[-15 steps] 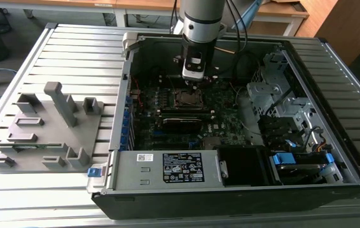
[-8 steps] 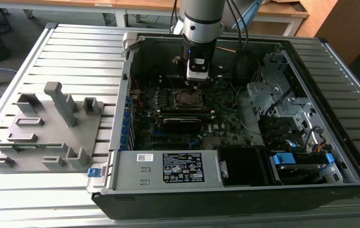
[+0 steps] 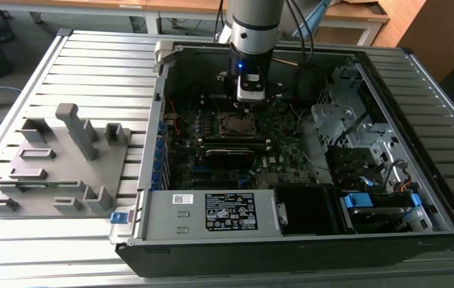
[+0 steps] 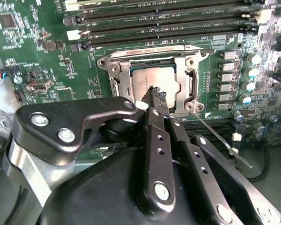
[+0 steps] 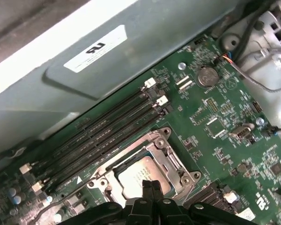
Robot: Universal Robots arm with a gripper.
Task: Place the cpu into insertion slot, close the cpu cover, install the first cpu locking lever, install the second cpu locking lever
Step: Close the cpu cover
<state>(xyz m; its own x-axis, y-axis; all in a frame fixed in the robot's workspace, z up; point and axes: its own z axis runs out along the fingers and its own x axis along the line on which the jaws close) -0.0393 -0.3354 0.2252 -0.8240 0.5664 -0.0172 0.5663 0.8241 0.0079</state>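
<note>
The cpu [image 4: 147,79] lies flat in the insertion slot [image 3: 237,124] on the green board, its dull silver top showing in both wrist views [image 5: 129,179]. The cpu cover [image 4: 186,70] lies down around it, framing the chip. One thin locking lever [image 4: 201,48] runs along the cover's edge. The other lever [image 4: 222,138] sticks out loose across the board. My gripper [image 4: 155,95] is shut with nothing in it, its tips just over the chip's edge [image 5: 148,183]. In the exterior view it hangs [image 3: 249,99] just behind the socket.
Memory slots [image 4: 154,23] run beside the socket. A long black card [image 3: 228,157] lies in front of it, and the power supply [image 3: 210,213] fills the case front. Cables [image 3: 307,84] and a drive cage [image 3: 355,120] stand at the exterior view's right. A grey fixture [image 3: 59,156] sits outside.
</note>
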